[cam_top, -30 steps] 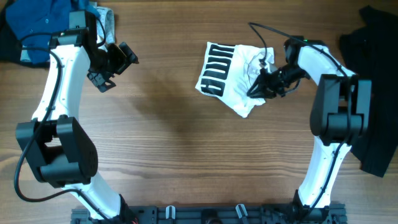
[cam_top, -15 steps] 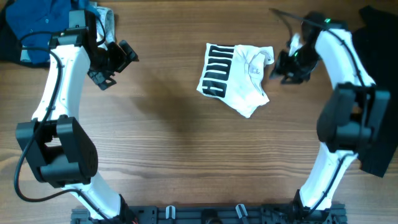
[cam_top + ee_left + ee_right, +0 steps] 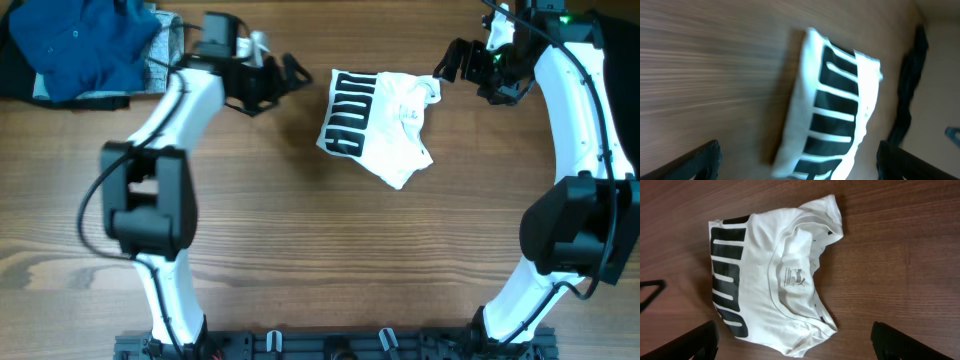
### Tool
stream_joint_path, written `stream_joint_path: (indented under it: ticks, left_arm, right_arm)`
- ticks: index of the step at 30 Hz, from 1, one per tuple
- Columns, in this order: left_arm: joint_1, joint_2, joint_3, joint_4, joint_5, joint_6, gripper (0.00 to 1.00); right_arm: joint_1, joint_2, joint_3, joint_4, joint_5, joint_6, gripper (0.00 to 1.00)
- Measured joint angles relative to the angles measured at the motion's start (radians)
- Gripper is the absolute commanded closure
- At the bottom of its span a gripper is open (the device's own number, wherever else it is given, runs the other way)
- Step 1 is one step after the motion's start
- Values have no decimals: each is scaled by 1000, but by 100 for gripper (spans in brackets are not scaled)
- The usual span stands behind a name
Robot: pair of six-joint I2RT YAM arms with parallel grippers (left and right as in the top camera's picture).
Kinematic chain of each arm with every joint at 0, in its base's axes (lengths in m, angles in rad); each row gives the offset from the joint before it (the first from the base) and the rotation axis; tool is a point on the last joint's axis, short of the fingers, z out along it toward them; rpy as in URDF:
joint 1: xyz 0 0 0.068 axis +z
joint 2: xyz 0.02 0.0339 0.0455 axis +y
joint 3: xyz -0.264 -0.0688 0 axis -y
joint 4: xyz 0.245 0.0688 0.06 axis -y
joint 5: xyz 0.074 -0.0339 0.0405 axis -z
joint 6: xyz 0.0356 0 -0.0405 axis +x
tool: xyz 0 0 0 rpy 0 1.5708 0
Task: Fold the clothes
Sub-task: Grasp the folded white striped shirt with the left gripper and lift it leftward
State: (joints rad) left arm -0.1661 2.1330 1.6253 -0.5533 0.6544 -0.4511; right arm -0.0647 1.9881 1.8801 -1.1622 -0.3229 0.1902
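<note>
T-shirt (image 3: 380, 125) released; nothing is held.

Right hand (image 3: 452, 62): fingers spread wide and empty. Its wrist view shows both fingers far apart at the lower corners with only shirt and wood between them. A second ago it was pinched down on the collar side of the shirt. It has since let go and drawn back toward the far edge of the table (image 3: 300, 230), and now sits just off the shirt's collar corner, apart from the cloth.

Left hand (image 3: 285, 78): also fully open and empty. It has swung in from beside the pile at the far left corner and now sits near the lettered edge of the shirt, not touching it.

Shirt position: centre-right of the table, lying as a compact folded packet. The black striped lettering is on the side toward the left arm. The neck opening with its label faces up on the other side. The outline is uneven, with a loose flap at the near corner.

Judgement: the right hand's fold is laid down and holding. The left hand looks placed to work the lettered edge next, or to square the packet.

Other garments: blue garment (image 3: 85, 45) over a grey garment (image 3: 170, 35) at the far left; black garment (image 3: 907, 95) beyond the right arm.

Containers: none in view, and the shirt lies directly on the wood.
</note>
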Motion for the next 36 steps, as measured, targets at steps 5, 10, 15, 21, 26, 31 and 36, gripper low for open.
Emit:
stream_joint_path:
  ticks: [5, 10, 15, 21, 26, 31, 36]
  left_arm:
    - [-71, 90, -2, 129, 59, -14, 0]
    - [-101, 140, -2, 180, 92, -24, 0]
    - [-112, 175, 1, 200, 153, -29, 0]
    - [-137, 204, 10, 225, 254, -58, 38]
    - [-165, 241, 6, 228, 265, -140, 66]
    - [-170, 246, 3, 237, 272, -194, 96]
    - [-142, 246, 3, 241, 268, -260, 96]
  right_arm:
    - [0, 0, 0, -4, -6, -13, 2]
    - [0, 0, 0, -5, -10, -28, 2]
    - [0, 0, 0, -12, -10, -38, 2]
    - [0, 0, 0, -12, -10, -38, 2]
    - [0, 0, 0, -12, -10, -38, 2]
    - [0, 0, 0, -19, -10, -38, 2]
    - [0, 0, 0, -20, -10, -38, 2]
